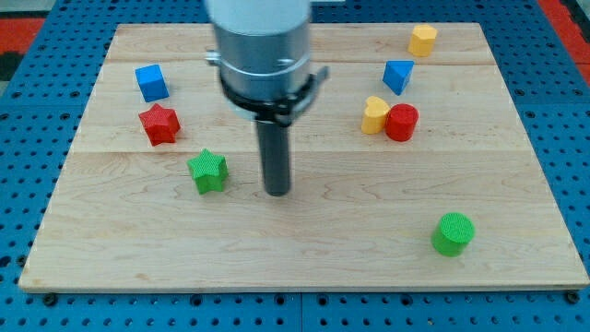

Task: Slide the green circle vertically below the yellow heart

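The green circle [453,232] lies near the board's bottom right. The yellow heart [374,114] sits up and to its left, touching a red circle [401,122] on its right side. My tip [277,192] rests on the board near the middle, far to the left of the green circle and just right of a green star [207,171]. It touches no block.
A blue cube [151,82] and a red star [159,124] lie at the view's left. A blue triangular block [397,76] and a yellow block [422,40] lie at the top right. The wooden board [304,267] ends in a blue pegboard surround.
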Motion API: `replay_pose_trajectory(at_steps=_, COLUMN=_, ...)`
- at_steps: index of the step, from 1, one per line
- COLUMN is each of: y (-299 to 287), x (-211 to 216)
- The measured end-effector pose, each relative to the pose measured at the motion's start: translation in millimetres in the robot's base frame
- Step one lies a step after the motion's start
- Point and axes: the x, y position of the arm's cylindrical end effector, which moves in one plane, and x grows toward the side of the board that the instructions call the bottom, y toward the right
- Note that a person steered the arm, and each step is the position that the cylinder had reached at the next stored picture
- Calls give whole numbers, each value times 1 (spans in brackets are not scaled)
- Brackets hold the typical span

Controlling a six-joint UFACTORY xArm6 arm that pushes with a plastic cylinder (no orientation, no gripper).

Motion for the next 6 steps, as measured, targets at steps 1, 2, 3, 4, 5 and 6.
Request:
replay_pose_trajectory(at_steps=1, y=113, x=68)
replay_pose_trajectory(at_steps=2, y=111, x=110)
replay_pose_trajectory(at_steps=3, y=201, x=108)
replay_pose_trajectory(at_steps=4, y=216, x=85)
replay_pose_trajectory(at_steps=5, y=184, x=64)
replay_pose_trajectory(at_steps=6, y=113, x=46)
